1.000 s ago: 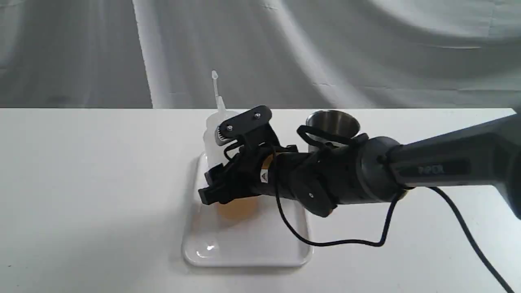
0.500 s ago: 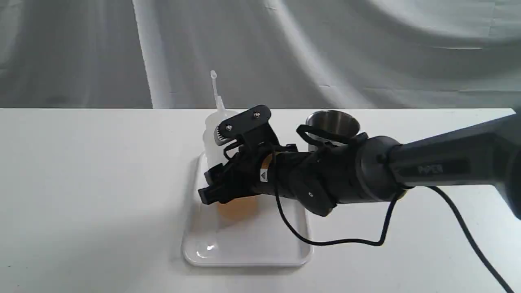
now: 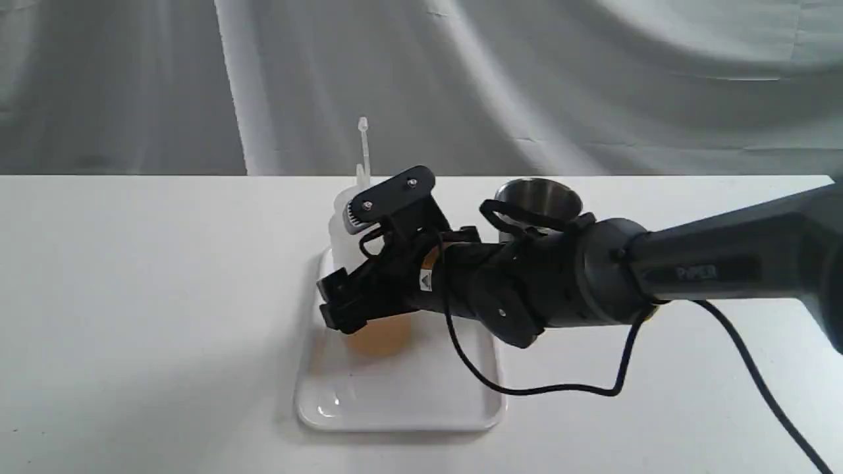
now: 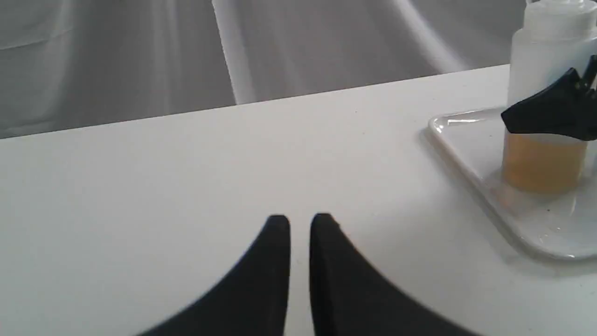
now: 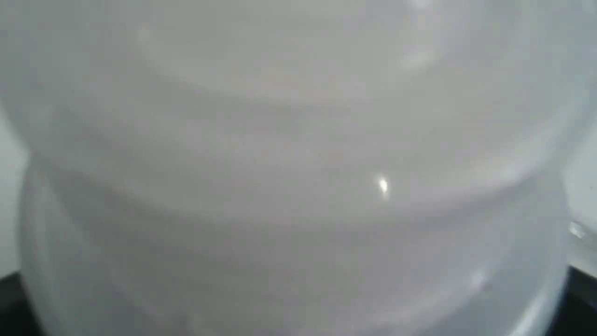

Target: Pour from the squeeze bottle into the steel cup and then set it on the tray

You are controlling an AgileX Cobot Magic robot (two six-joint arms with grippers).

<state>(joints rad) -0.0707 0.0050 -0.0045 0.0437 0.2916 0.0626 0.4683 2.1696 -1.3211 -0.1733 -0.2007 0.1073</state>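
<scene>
Releasing the squeeze bottle on the tray with right gripper (steel cup behind). Pinching nothing with left gripper.

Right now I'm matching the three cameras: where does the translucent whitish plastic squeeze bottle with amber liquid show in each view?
Exterior view: the squeeze bottle is just left of centre, on the left side of the glossy white tray.
Left wrist view: at the right edge, its top cut off.
Right wrist view: it fills the whole frame, blurred.
Shared landmark: the tray, clear only in the exterior and left wrist views.
</scene>
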